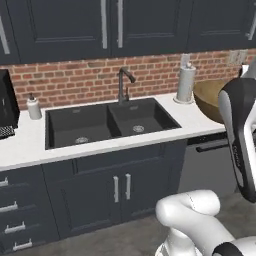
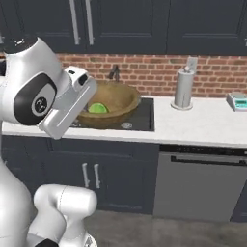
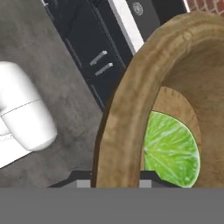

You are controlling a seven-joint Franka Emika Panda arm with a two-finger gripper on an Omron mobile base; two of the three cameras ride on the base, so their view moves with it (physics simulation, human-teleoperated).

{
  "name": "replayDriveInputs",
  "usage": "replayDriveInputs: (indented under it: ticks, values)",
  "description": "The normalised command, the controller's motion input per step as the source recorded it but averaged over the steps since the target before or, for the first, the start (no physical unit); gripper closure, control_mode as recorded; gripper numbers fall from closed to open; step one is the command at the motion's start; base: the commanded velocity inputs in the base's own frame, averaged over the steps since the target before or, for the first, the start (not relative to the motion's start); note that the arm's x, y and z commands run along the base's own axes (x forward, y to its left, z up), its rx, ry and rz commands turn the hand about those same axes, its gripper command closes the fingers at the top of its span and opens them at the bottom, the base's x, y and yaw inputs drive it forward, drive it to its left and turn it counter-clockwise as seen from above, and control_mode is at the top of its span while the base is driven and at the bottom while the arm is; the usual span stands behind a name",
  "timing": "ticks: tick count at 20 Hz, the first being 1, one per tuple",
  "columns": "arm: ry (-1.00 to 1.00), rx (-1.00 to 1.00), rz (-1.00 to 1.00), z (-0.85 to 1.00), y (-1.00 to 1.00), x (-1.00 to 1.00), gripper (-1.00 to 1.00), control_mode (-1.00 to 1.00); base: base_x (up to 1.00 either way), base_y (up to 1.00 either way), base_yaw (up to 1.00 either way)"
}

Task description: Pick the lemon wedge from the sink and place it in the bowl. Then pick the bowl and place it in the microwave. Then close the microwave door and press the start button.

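Observation:
The light-brown wooden bowl [image 2: 116, 102] hangs in the air over the right end of the black sink [image 1: 107, 122], held by its near rim. My gripper [image 3: 114, 183] is shut on that rim, one finger inside and one outside. In the right base view the white hand hides most of the gripper [image 2: 86, 107] at the bowl's left edge. The lemon wedge [image 3: 171, 151], bright green with a pale cut face, lies inside the bowl [image 3: 131, 100] against its wall near my fingers; it is the green patch [image 2: 98, 108]. The bowl [image 1: 210, 97] also peeks out behind my forearm.
A dark curved faucet [image 1: 125, 82] stands behind the sink. A steel paper-towel holder [image 2: 184, 89] stands on the white counter [image 2: 202, 123], a small scale [image 2: 238, 101] further right. A soap dispenser [image 1: 34, 107] is at the left. A dishwasher front [image 2: 202, 183] lies below.

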Motion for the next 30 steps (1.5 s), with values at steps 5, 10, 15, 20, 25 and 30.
replayDriveInputs:
  ticks: [5, 10, 15, 20, 25, 30]
  values:
    - [0.00, 0.00, 0.00, 0.00, 0.00, 0.00, 1.00, 1.00, 0.00, 0.00, -0.95]
    - [0.00, 0.00, 0.00, 0.00, 0.00, 0.00, 1.00, 1.00, 0.00, 0.00, -0.99]
    - [0.00, 0.00, 0.00, 0.00, 0.00, 0.00, 1.00, 1.00, 0.00, 0.00, -0.98]
    - [0.00, 0.00, 0.00, 0.00, 0.00, 0.00, 1.00, 1.00, 0.00, -0.03, -0.93]
    - [0.00, 0.00, 0.00, 0.00, 0.00, 0.00, 1.00, 1.00, 0.50, -0.26, -0.70]
    - [0.00, 0.00, 0.00, 0.00, 0.00, 0.00, 1.00, 1.00, 1.00, -0.21, -0.40]
